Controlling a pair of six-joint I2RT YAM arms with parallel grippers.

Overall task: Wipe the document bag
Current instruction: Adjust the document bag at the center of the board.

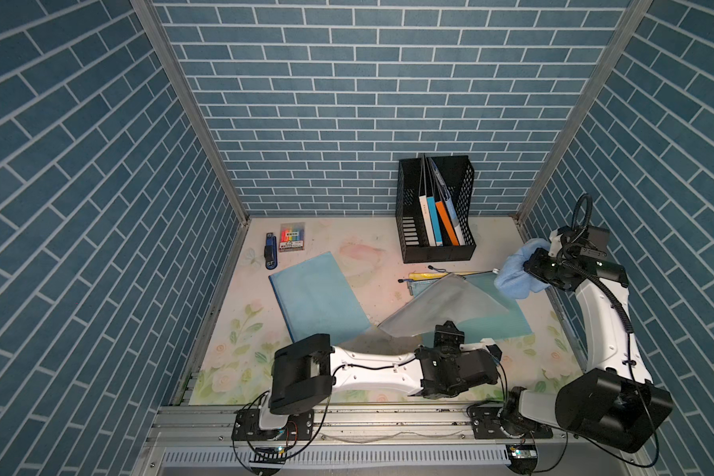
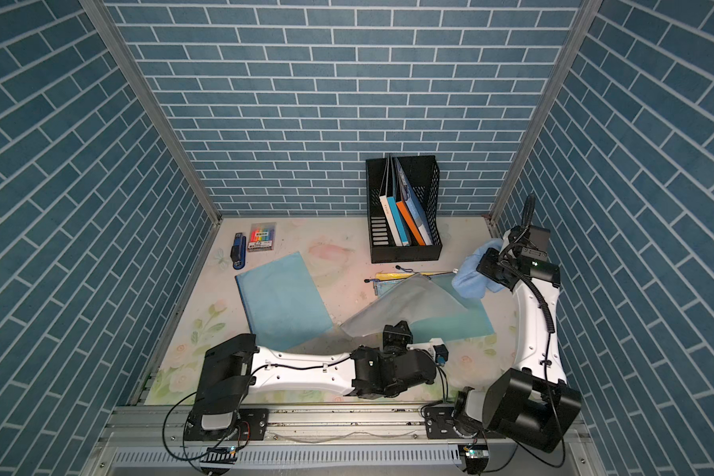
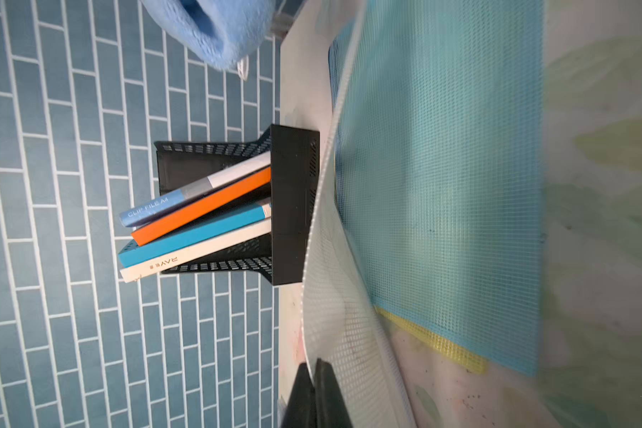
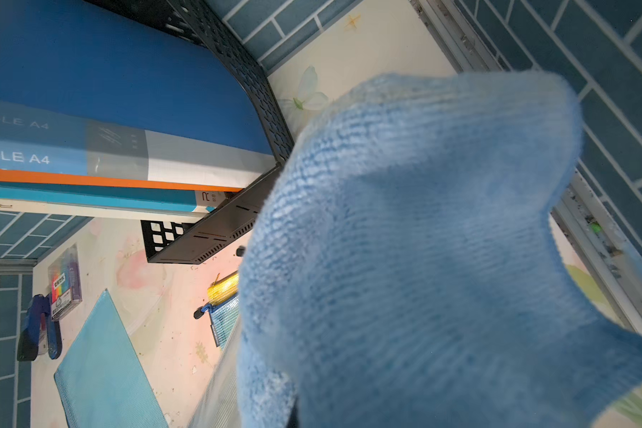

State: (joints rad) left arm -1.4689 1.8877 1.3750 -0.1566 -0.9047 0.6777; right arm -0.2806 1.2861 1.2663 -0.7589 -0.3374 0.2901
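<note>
Document bag: translucent grey-white mesh pouch, on the right half of the table, over a teal mesh bag that lies flat, with a yellow mesh bag at the far edge of that pile.

Position relative to jaws: the left gripper is clenched on the bag's near edge. The left wrist view shows the two dark fingers pressed together with the mesh rising out from between them. The right gripper is closed on a blue cloth and hangs above the table, off the bag's right corner. The cloth is apart from the bag.

Appearance: fine white grid weave, see-through, so the teal bag shows through it. The sheet is bowed and slack.

Orientation: the near edge is lifted, the face slopes down away from the robot, and one corner points toward the black file rack. In both top views its widest span runs crosswise, left arm side to right arm side. The true long axis cannot be told, as the sheet is curved and foreshortened.

Also present: a light blue folder flat at the left, a stapler and a highlighter pack at the far left.
</note>
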